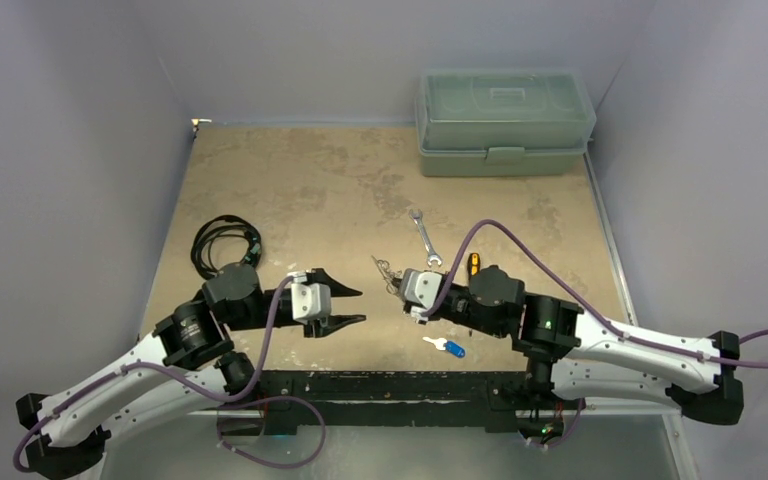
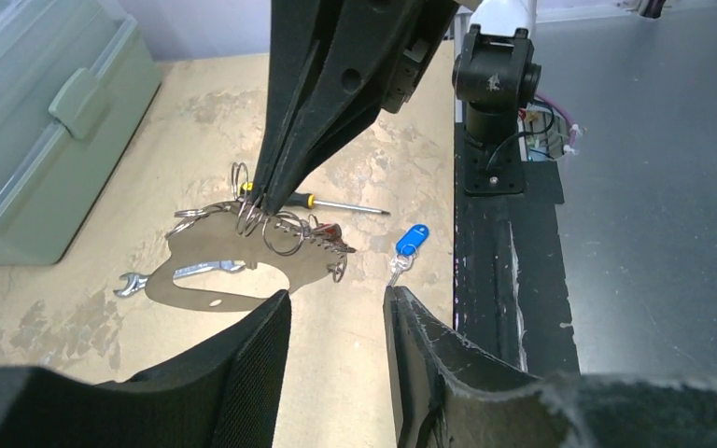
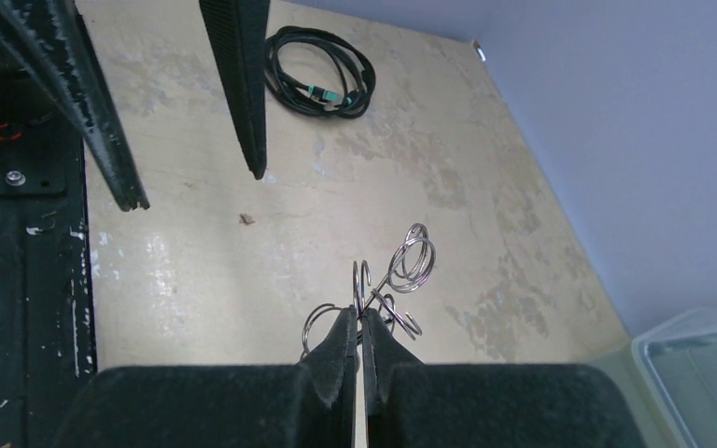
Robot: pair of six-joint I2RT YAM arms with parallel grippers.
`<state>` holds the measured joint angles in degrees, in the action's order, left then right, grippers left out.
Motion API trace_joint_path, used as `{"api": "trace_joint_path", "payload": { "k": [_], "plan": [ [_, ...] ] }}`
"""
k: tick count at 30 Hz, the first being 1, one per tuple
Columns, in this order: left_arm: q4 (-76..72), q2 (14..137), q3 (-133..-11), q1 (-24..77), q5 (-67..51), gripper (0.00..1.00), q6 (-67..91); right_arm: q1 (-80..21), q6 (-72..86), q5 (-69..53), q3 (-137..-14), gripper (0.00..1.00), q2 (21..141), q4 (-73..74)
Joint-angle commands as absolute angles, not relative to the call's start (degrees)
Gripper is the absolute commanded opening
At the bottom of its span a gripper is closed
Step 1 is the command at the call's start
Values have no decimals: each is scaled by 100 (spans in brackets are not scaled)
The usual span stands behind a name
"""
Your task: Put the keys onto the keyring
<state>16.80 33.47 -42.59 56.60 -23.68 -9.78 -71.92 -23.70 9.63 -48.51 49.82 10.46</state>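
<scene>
Right hand (image 3: 359, 343) clamps the keyring (image 2: 285, 231); left hand (image 2: 336, 299) stands part-open and empty; blue key (image 1: 450, 348) lies at the near edge of the desk (image 1: 300, 190).

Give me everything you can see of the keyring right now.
The keyring is a flat, thin plate of dull grey metal with a curved outline and a small slot near one edge. Shiny wire rings cluster along its other edge, some overlapping. The right gripper is shut on that ringed edge, its fingers pinching it. It seems lifted off the table, hiding part of the wrench in the left wrist view.
</scene>
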Motion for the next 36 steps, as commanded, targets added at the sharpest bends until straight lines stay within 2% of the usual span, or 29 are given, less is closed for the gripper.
{"api": "trace_joint_path", "payload": {
  "k": [1,8,15,21,24,30,36],
  "plan": [
    [1388,3394,-4170,5641,-2352,40,-1160,-7312,-3036,1081,-4476,0,4617,-221],
    [1299,3520,-4097,5640,-2277,37,-981,-7471,-3272,1191,-4153,0,4496,-727],
    [1251,3846,-4088,5636,-1743,39,-216,-7463,-2310,1713,-4260,0,4735,-724],
    [637,4555,-3937,5634,-1171,39,1074,-7370,-1572,2899,-4291,0,4803,-741],
    [633,5170,-4158,5651,-1178,32,1471,-7229,-1313,3471,-4362,0,4881,-612],
    [-494,5769,-3680,5888,-560,32,1812,-5933,-651,2598,-4577,0,4816,-115],
    [-1696,6603,-3371,6630,-374,30,1258,-5724,-635,2827,-4866,0,4781,146]
  ]
}}
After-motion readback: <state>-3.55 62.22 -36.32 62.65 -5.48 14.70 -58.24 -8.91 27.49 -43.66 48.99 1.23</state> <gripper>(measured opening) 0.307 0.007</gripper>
